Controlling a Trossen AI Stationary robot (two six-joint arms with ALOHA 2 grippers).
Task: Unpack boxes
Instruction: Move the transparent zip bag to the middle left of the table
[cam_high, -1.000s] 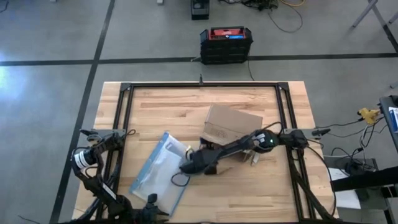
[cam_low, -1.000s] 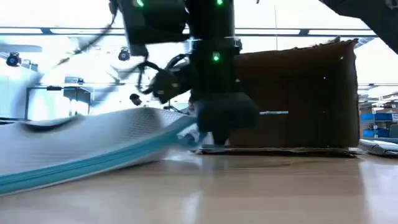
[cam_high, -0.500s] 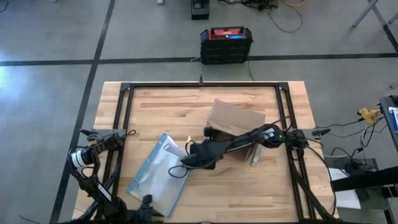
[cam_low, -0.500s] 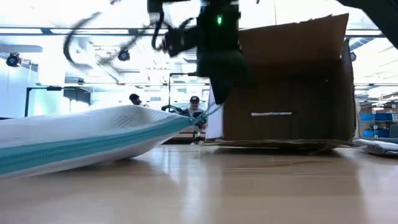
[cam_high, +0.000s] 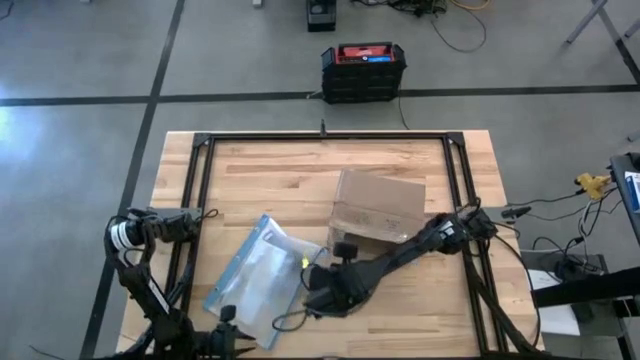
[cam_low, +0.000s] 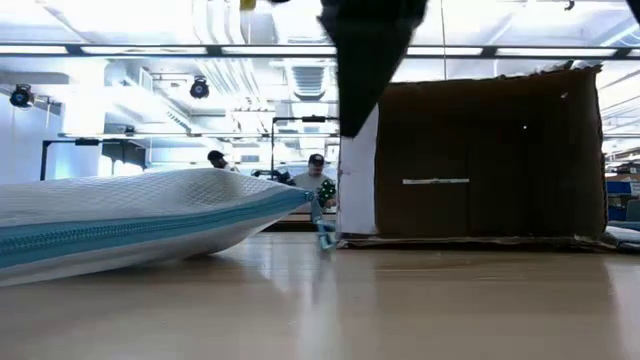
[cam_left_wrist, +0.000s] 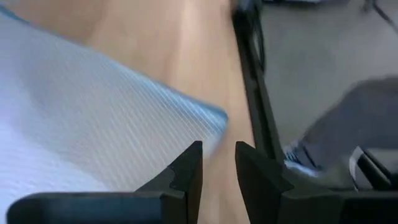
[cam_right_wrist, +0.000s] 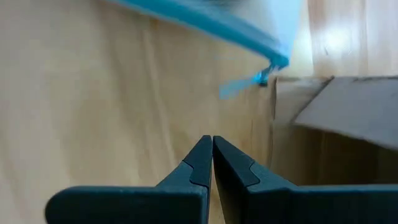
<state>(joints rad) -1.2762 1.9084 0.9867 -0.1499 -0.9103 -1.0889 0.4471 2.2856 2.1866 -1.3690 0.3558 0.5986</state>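
Right gripper (cam_high: 318, 296), fingers pressed together and empty, hangs near the table's front edge; the box (cam_high: 377, 207) stands mid-table behind it, toward the far side, nearer this arm.

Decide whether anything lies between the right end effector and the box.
Nothing visible does. The right end effector, shut and empty, hangs over bare table beside the pouch; the box stands farther back with open wood between them.

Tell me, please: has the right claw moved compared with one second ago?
Yes. In the high view the right claw, shut and empty, has moved away from the cardboard box toward the table's near edge, beside the clear pouch.
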